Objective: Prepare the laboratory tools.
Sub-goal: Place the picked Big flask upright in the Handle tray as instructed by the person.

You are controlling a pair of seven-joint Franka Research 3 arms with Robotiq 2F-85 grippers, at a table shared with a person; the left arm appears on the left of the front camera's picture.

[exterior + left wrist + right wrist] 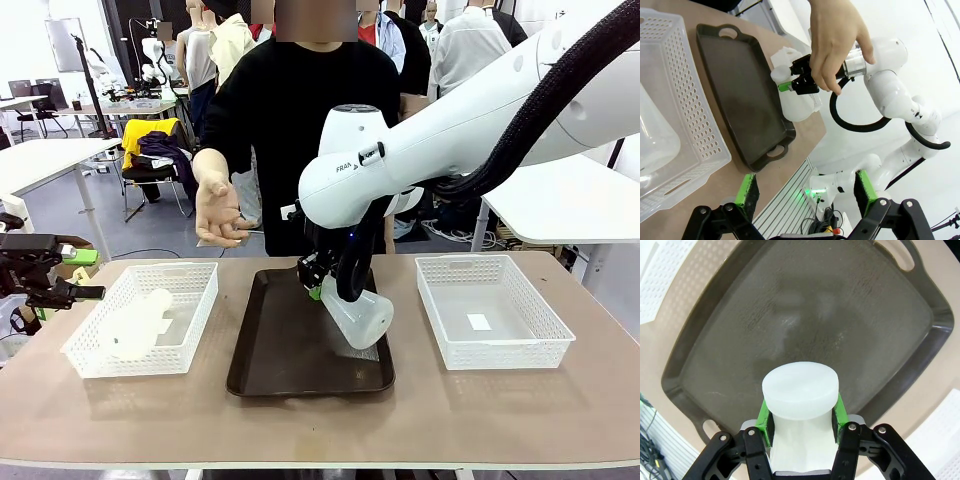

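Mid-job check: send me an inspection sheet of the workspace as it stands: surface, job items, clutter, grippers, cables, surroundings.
Surface: brown table; dark tray in the middle, left basket and right basket on either side of it.
Job's things: lying flask on its side in the left basket; held flask tilted over the tray, gripped by its neck; contact with the tray cannot be told.
Clutter: small white slip in the right basket.
Grippers: right gripper shut on the held flask; left gripper open, beyond the table's left edge.
Cables: black hose looping at the right wrist.
Surroundings: person at the far side, hand out, palm sideways; other tables and mannequins behind.
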